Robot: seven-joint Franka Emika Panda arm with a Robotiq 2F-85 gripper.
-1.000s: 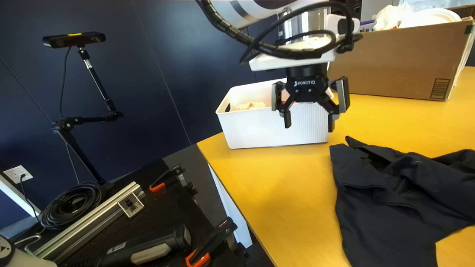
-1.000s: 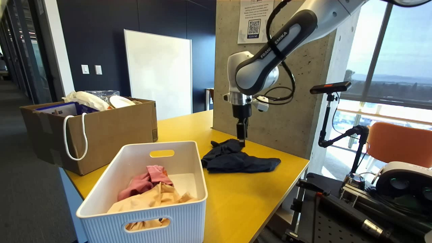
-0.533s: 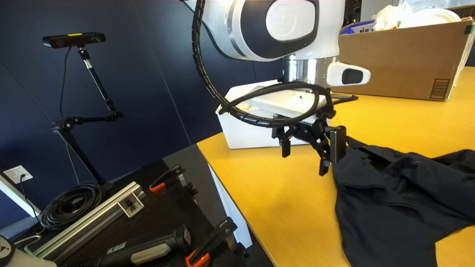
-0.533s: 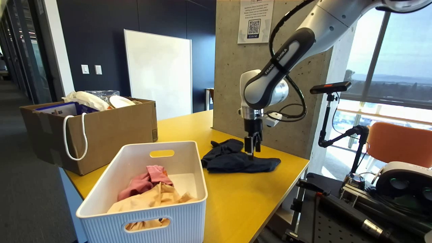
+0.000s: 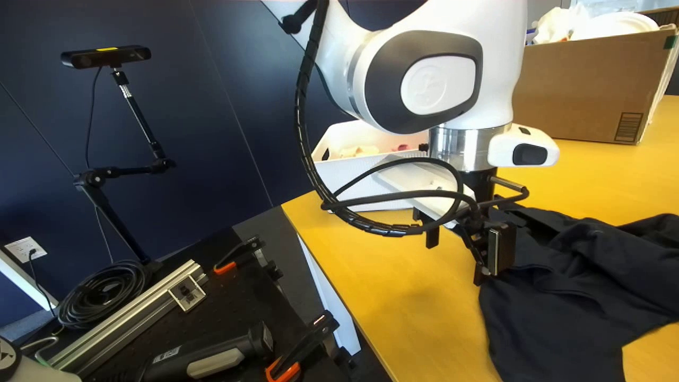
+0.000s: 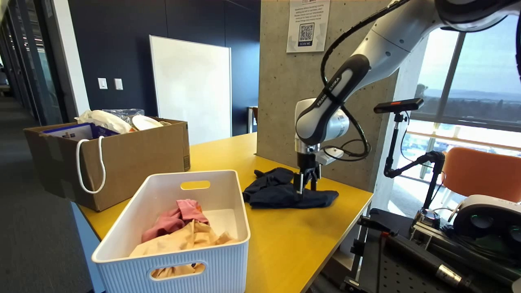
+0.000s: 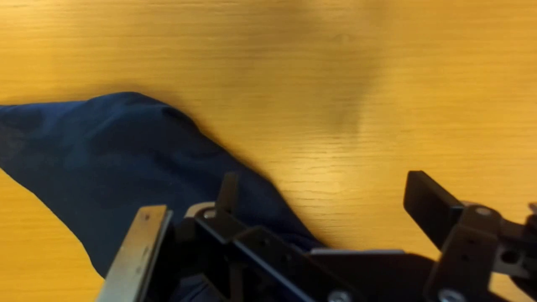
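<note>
Hand: spread wide, lower than a second ago, one finger over dark cloth.
White bin: in both exterior views, outside the wrist view.

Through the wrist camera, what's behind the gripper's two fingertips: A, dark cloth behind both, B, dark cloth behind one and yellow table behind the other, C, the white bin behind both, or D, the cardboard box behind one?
B: the wrist view shows the gripper with its jaws spread, one fingertip against the dark cloth and the other against the yellow table.
</note>
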